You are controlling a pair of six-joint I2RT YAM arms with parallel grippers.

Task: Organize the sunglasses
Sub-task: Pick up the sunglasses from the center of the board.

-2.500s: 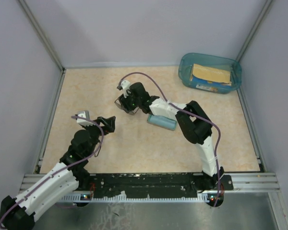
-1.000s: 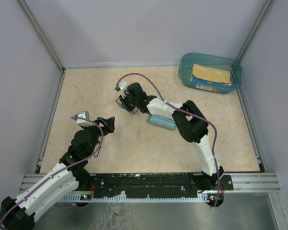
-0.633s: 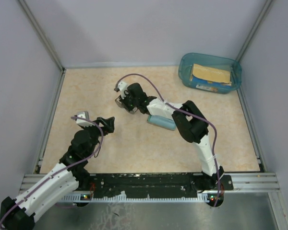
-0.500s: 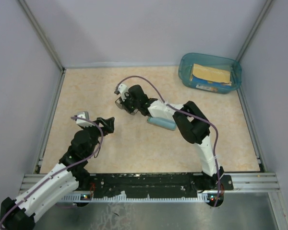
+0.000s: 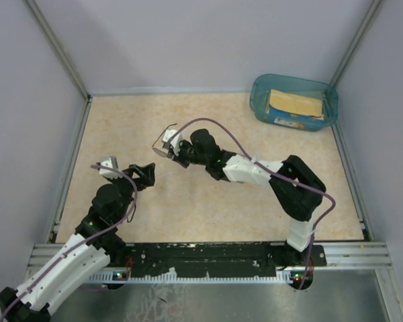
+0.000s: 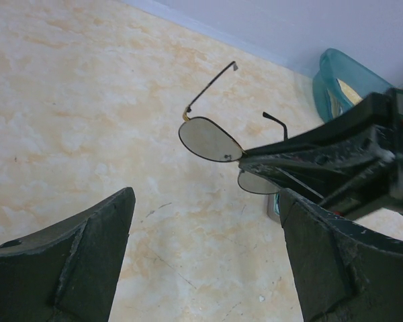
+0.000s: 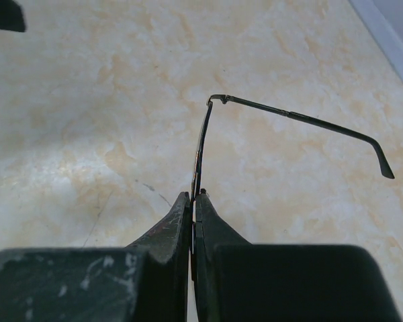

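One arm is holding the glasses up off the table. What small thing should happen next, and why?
Probably the left gripper moves in to pinch a temple arm and fold it. The right gripper is shut on the sunglasses near the bridge, both temples stand open, and the left gripper faces them, open.

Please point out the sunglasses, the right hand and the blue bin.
sunglasses (image 6: pixel 209 138): left wrist view, on a lens.
right hand (image 7: pixel 193 196): right wrist view, between its fingertips.
bin (image 5: pixel 258 106): top view, on its left wall.
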